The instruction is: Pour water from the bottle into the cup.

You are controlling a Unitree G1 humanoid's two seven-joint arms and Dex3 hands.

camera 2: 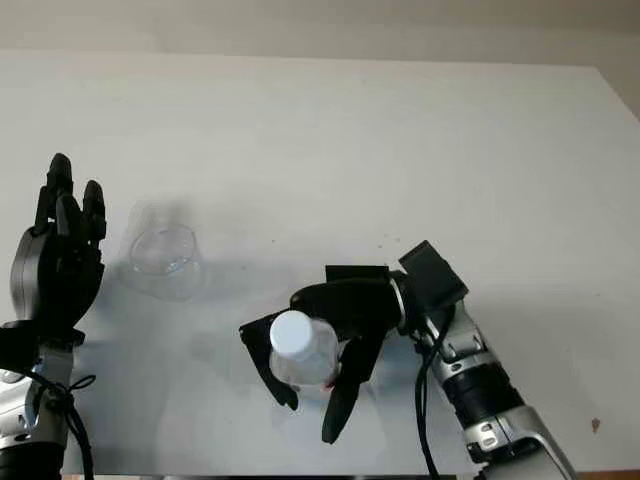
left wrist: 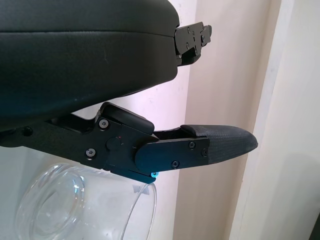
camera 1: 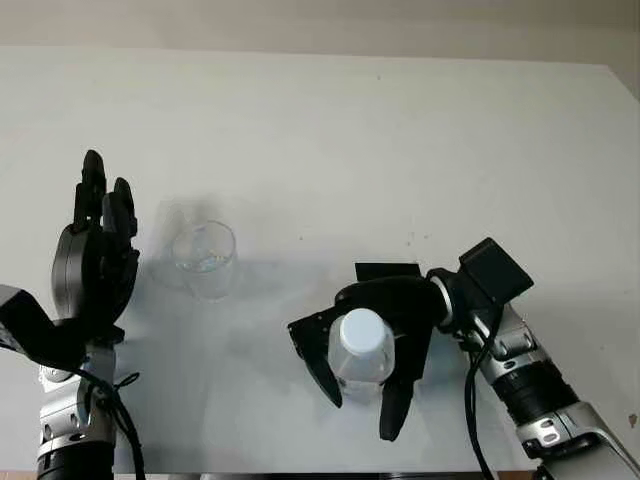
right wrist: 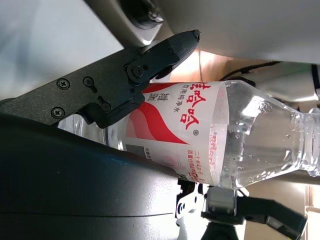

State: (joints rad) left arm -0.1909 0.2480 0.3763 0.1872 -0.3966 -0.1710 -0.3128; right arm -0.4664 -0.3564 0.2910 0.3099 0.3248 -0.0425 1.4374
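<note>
Near the table's [camera 1: 420,130] front edge, my right hand [camera 1: 375,345] is wrapped around the upright bottle [camera 1: 360,347], fingers against its label. Farther back toward the left edge the cup [camera 1: 205,260] stands beside my released left hand [camera 1: 95,255]. I should firm my grip low before lifting, then carry the bottle over the cup and tilt slowly.

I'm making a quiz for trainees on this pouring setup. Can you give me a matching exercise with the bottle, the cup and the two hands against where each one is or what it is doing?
Things:
1. bottle
2. cup
3. left hand
4. right hand

States:
A. open, raised beside the cup
B. standing on the table, by the left hand
C. wrapped around the bottle
D. upright between black fingers, white cap on

Pairs: 1-D, 2-B, 3-A, 4-C
</note>
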